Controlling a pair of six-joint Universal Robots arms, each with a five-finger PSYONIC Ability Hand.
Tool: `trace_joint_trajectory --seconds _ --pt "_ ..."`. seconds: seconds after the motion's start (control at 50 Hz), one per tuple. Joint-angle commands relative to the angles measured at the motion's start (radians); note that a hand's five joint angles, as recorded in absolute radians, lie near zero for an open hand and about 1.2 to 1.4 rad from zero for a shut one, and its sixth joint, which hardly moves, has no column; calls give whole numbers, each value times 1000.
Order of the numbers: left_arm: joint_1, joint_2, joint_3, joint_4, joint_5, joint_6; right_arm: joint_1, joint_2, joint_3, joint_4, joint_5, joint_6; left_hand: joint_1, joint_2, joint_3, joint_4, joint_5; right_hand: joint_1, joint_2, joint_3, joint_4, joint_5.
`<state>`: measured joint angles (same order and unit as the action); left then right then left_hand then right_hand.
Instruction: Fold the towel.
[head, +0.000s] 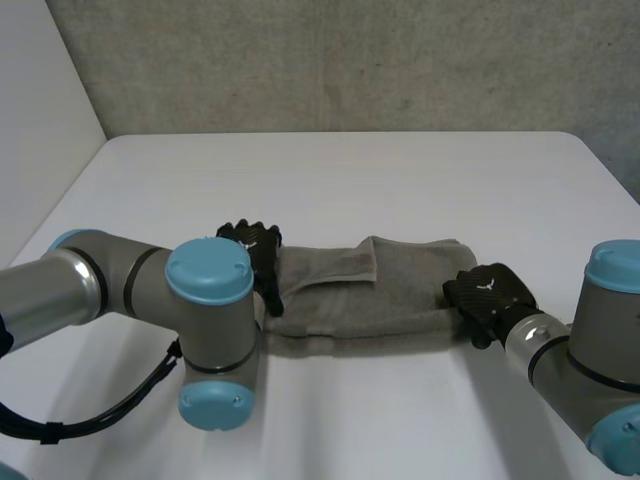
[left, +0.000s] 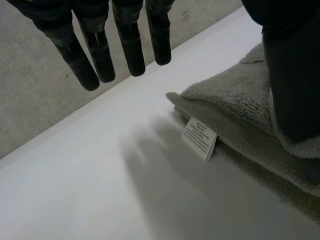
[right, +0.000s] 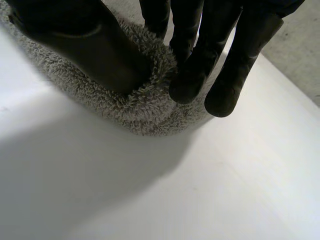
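The grey towel (head: 370, 290) lies on the white table (head: 350, 170), near the front and about in the middle. It is folded into a long strip. Its long way runs from side to side, from one hand to the other, with one short end at each hand. A smaller flap (head: 330, 265) lies on top of the half by the left hand. The left hand (head: 255, 250) is at the left short end. In the left wrist view its fingers (left: 100, 55) are straight and spread, up over the bare table and not touching the towel. Its thumb (left: 292, 75) rests on top of the towel, so this hand is not holding anything. A small white tag (left: 200, 138) sticks out from the towel's edge near that thumb, between the layers. The right hand (head: 488, 295) is at the right short end. In the right wrist view its thumb (right: 90, 45) pushes into the fluffy edge and its fingers (right: 192, 75) curl in from the other side, so the towel is squeezed between them. There is lots of bare table behind the towel, up to the grey wall (head: 350, 60). There is a thinner bit of bare table in front of it, between the two arms, and more out past each short end.
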<state>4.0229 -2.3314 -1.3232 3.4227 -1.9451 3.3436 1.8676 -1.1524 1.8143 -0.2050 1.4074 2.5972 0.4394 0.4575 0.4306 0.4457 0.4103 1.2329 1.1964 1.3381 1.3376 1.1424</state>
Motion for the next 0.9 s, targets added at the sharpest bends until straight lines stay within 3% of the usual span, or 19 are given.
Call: trace_joint_trajectory --seconds 0.02,0.14,0.38,0.72,0.9 --pt "-10 3 13 6 14 2 1 -58 10 15 -4 -45 -82 -100 -73 -88 -227 163 200 58 59 79" --pt "-37 32 13 4 66 -1 1 -69 22 67 -4 -120 -85 -103 -76 -91 -230 163 200 58 59 79" --pt "-113 57 32 4 74 8 -12 -64 19 93 -7 -155 -135 -153 -126 -141 -280 163 200 58 59 79" --pt "-125 -153 280 -34 117 36 -8 -52 22 90 -7 -157 -135 -153 -126 -141 -280 163 200 58 59 79" --pt "-96 -224 386 -42 98 73 -10 -52 22 90 -4 -157 -132 -150 -123 -138 -277 163 200 58 59 79"
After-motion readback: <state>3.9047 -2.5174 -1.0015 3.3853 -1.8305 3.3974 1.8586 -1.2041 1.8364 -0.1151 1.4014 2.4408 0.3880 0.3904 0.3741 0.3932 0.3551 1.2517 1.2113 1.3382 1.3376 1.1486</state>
